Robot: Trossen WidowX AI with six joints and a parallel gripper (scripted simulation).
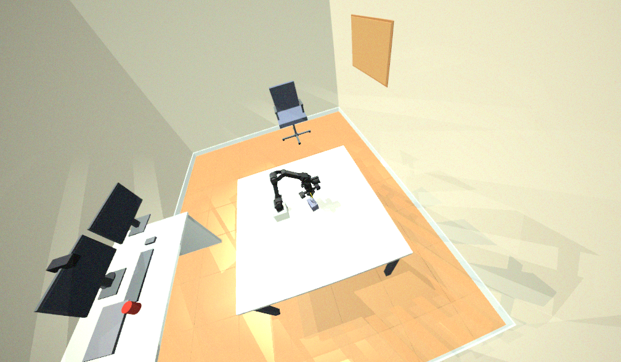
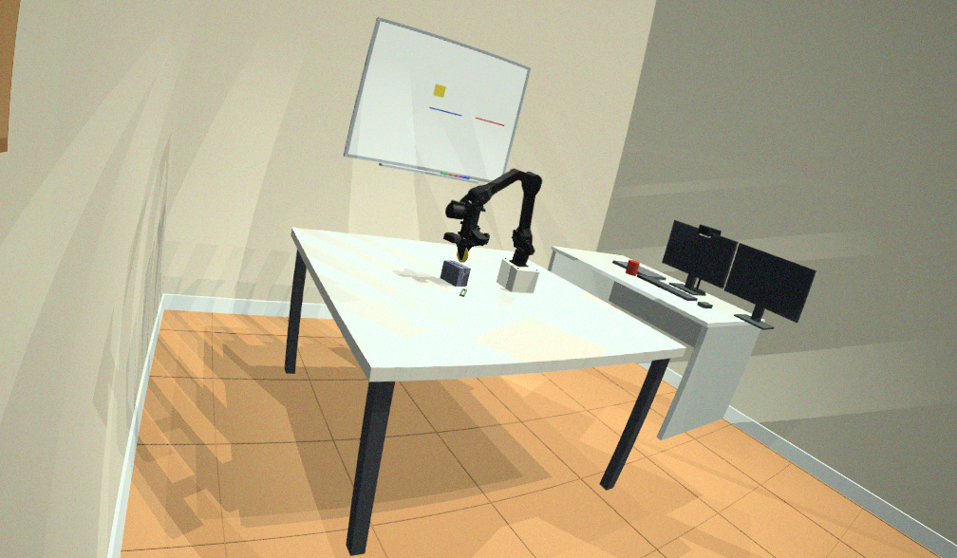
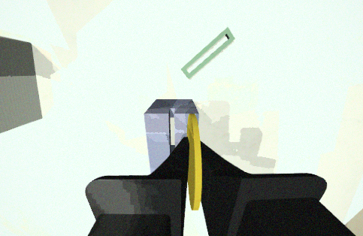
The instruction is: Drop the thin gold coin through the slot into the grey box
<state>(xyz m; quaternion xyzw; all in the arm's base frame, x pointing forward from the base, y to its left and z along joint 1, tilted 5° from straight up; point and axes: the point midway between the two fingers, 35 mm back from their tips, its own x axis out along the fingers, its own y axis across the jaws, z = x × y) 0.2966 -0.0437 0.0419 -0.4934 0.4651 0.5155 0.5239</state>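
Note:
My gripper (image 1: 310, 194) (image 2: 461, 248) (image 3: 189, 141) is shut on the gold coin (image 2: 464, 256) (image 3: 195, 180), which hangs edge-down between the fingertips. The closed grey box (image 1: 312, 204) (image 2: 454, 272) (image 3: 156, 131) stands on the table below the coin. Its slot (image 3: 172, 131) runs nearly parallel to the coin in the wrist view. The coin shows to the right of the slot there, over the lid's right part. My fingers hide the near part of the lid and slot. The green holder (image 2: 460, 293) (image 3: 205, 50) is empty and lies apart, beyond the box in the wrist view.
The pale arm base block (image 1: 281, 213) (image 2: 518, 278) (image 3: 15, 98) stands beside the box, at the left in the wrist view. The white table (image 1: 315, 257) (image 2: 423, 341) carries all of these. A separate desk with two monitors and a red mug (image 1: 131, 307) (image 2: 632, 267) stands apart.

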